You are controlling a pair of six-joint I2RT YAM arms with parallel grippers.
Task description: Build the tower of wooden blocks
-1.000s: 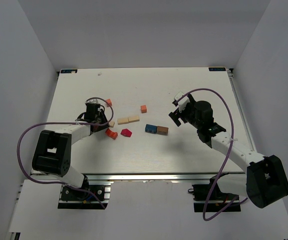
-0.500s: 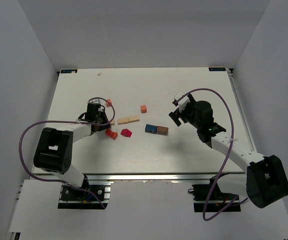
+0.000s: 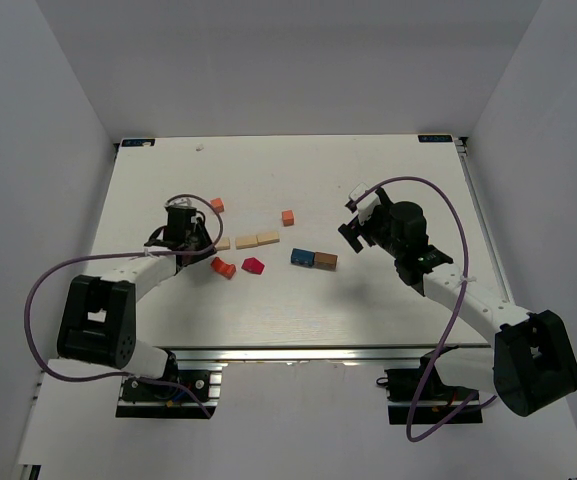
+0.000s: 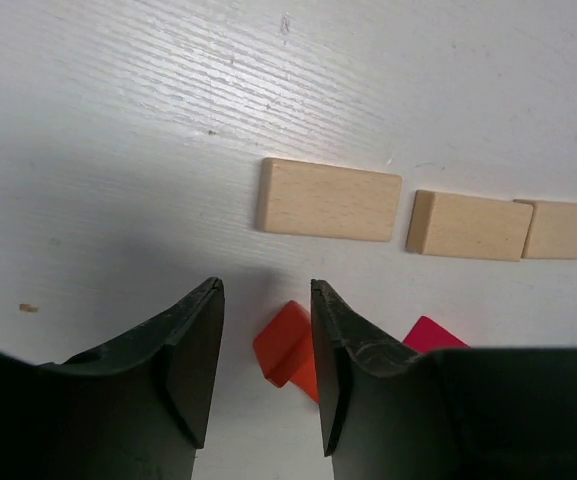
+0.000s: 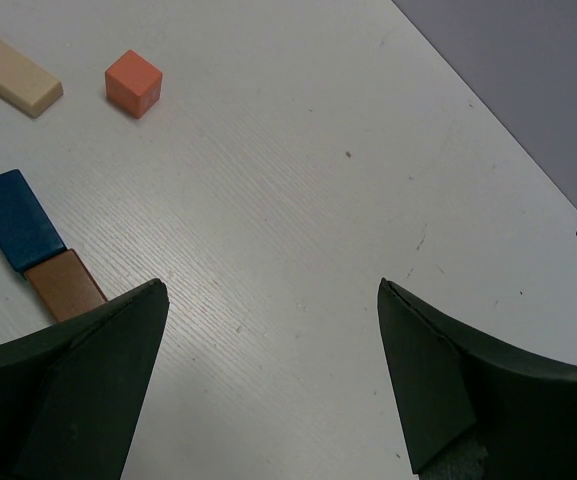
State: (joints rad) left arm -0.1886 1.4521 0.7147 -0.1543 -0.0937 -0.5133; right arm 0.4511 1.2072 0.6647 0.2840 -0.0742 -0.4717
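Observation:
No tower stands; the small blocks lie flat and apart on the white table (image 3: 388, 160). Three tan blocks (image 3: 247, 241) form a row, also in the left wrist view (image 4: 329, 199). A red-orange block (image 3: 223, 267) and a crimson block (image 3: 254, 265) lie in front of the row. A blue block (image 3: 302, 257) touches a brown block (image 3: 325, 261). My left gripper (image 3: 194, 243) is narrowly open and empty, with the red-orange block (image 4: 286, 348) on the table beyond its fingertips (image 4: 204, 310). My right gripper (image 3: 353, 226) is wide open and empty above bare table (image 5: 270, 290).
An orange cube (image 3: 288, 217) lies behind the tan row, also in the right wrist view (image 5: 133, 83). Another orange block (image 3: 217, 205) lies behind my left gripper. The blue (image 5: 13, 220) and brown (image 5: 65, 285) blocks lie left of my right fingers. Grey walls enclose the table.
My left arm has shifted a little to the left and its elbow has drawn back toward the base. The blocks and the right arm have not moved.

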